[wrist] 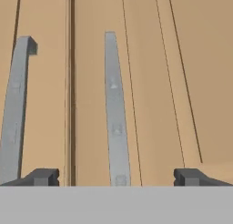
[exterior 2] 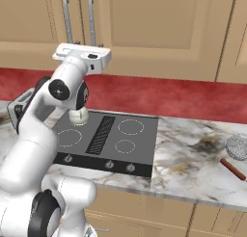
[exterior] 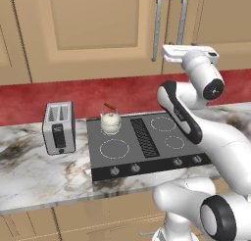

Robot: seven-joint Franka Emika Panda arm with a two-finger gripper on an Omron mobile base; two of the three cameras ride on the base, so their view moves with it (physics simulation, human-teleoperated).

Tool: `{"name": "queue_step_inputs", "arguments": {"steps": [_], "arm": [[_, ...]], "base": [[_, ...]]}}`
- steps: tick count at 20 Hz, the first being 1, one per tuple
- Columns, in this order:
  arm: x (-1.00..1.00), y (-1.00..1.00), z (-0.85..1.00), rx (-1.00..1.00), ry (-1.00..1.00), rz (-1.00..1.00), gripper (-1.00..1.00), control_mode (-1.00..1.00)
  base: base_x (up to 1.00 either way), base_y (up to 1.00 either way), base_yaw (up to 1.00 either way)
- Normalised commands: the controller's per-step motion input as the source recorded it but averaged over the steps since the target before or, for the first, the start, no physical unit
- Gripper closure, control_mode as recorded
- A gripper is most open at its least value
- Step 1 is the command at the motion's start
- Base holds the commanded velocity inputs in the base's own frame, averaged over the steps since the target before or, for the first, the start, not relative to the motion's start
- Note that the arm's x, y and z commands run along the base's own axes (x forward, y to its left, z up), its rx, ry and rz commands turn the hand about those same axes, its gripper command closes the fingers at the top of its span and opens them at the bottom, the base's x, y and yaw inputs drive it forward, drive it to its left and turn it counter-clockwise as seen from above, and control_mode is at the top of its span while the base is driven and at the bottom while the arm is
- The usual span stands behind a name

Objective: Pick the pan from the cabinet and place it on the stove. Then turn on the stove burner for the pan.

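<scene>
Pincer (wrist: 116,176), jaws spread wide before the closed cabinet (wrist: 150,82), should centre on the middle handle (wrist: 114,109), then close.

The cabinet (exterior: 83,29) looks like matt tan wood, its bar handles (wrist: 116,114) brushed silver metal. The stove (exterior: 147,142) is smooth black glass. The bench (exterior 2: 193,159) is veined, polished marble.

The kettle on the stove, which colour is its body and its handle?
The kettle has a cream body and a brown handle, clearest in the left base view.
</scene>
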Motion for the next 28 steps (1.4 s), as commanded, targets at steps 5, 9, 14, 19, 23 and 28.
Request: {"name": "queue_step_inputs", "arguments": {"steps": [5,9,14,19,23,28], "arm": [[0.25,0.00,0.00,0.00,-0.02,0.04,-1.00,-1.00],[0.24,0.00,0.00,0.00,-0.01,0.02,-1.00,-1.00],[0.28,0.03,0.00,0.00,0.00,0.01,-1.00,-1.00],[0.33,0.07,0.00,0.00,0.00,0.01,-1.00,-1.00],[0.32,0.13,0.00,0.00,0.00,0.00,1.00,-1.00],[0.07,0.02,0.00,0.00,0.01,0.00,1.00,-1.00]], "base": [[0.00,0.00,0.00],[0.00,0.00,0.00],[0.00,0.00,0.00],[0.00,0.00,0.00],[0.00,0.00,0.00],[0.00,0.00,0.00]]}}
